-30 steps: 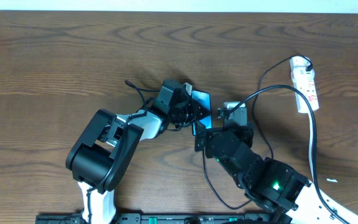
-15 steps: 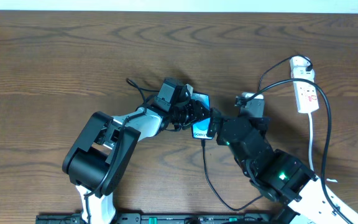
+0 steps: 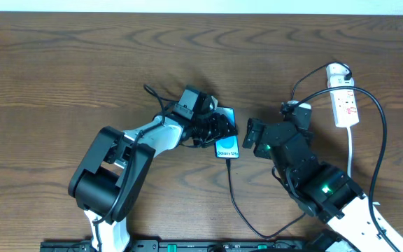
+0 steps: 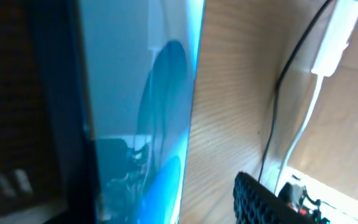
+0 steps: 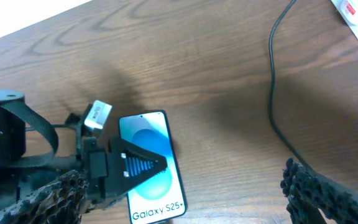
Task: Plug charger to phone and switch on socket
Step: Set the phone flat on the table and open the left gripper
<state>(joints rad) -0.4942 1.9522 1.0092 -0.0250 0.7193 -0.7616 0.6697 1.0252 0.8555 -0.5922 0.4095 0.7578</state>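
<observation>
Between the jaws of the left gripper (image 3: 215,130) sits the phone (image 3: 227,145); the right wrist view shows one finger laid across its screen. Cannot tell whether the jaws pinch it or stand just off it. Right gripper (image 3: 271,124): jaws spread wide, nothing in them, well above the table, to the right of the phone.

Risk 1: if the left jaws drag on the phone while clearing it, the phone twists. The charger (image 3: 232,199) tip meets the phone's near short edge and could work loose. Seating cannot be confirmed from these views.

Risk 2: the charger loops beneath the right arm and runs up to the socket (image 3: 345,105). A reach for the switch could snag that slack and tug the phone or the plug.

Risk 3: wide jaws are blunt for a small switch and may shove the socket along the table (image 3: 82,56).

Phone: mid-table, screen up, long axis roughly away from the robot, slightly skewed, "Galaxy S25" end and cable toward the robot. Socket: far right, well apart.
</observation>
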